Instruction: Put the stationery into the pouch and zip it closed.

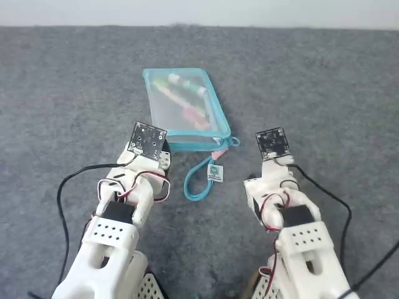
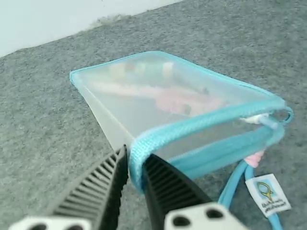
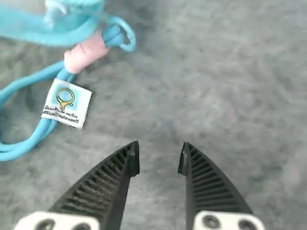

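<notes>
The left pincer [image 2: 135, 162] is clamped on the near corner of the pouch [image 1: 177, 115], which lies on the grey worktop [image 1: 324, 81] with stationery [image 1: 186, 93] inside, while the right pincer [image 3: 159, 152] hangs partly open and empty beside the pouch's strap [image 3: 19, 146].

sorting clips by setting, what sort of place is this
Likely an indoor robot test bench: a left arm and right arm on a grey carpet-like mat, a plain pale wall behind, one teal pouch laid out.
</notes>
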Available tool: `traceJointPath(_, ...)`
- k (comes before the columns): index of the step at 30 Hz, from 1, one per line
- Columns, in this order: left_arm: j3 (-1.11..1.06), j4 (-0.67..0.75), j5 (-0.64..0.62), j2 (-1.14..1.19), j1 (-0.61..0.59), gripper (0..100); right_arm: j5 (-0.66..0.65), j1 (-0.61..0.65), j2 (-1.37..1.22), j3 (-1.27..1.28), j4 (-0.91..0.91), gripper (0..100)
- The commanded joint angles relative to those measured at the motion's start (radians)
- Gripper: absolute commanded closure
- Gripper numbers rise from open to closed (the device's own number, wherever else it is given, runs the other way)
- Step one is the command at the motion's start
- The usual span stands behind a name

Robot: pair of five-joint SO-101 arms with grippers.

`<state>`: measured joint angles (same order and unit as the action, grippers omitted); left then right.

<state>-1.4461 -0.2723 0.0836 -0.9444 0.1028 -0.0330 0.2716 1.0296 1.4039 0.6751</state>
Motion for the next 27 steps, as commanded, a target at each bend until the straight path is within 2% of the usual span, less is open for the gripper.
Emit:
traceJointPath(1, 0.042, 0.037, -0.017, -0.015, -0.005, 99, 0.008, -0.051, 0.133, 0.012, 0.022, 86.4)
traceJointPath(5, 0.042, 0.037, -0.017, -0.015, -0.005, 99, 0.0, -0.081, 0.306, 0.098, 0.027, 86.4)
traceJointPath(12, 0.042, 0.037, -0.017, -0.015, -0.005, 99, -0.127, -0.087, 0.605, 0.292, 0.038, 86.5)
traceJointPath(17, 0.042, 0.037, -0.017, -0.015, -0.005, 99, -0.124, -0.179, 0.789, 0.281, 0.225, 86.5)
traceJointPath(27, 0.042, 0.037, -0.017, -0.015, -0.005, 99, -0.13, -0.341, 0.762, 0.281, 0.555, 86.5)
